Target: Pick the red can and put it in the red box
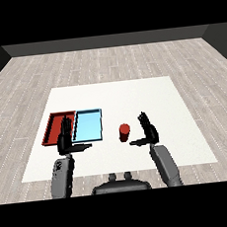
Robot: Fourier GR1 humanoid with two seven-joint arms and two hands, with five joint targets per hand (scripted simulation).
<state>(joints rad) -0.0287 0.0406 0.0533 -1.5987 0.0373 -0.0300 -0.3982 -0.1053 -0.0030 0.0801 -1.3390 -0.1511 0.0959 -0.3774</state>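
A red can (124, 132) stands upright on the white table (134, 98), a little right of the trays. My right hand (148, 130) is just to the can's right, fingers straight and thumb pointing toward it, not touching. The red tray (52, 124) lies at the left, with the light blue tray (89, 125) beside it on the right. My left hand (66, 138) is raised open over the near edge of the red tray, its thumb reaching toward the blue tray. Neither hand holds anything.
Grey wooden floor surrounds the table. Bare white table surface stretches behind the can and to the right of my right hand.
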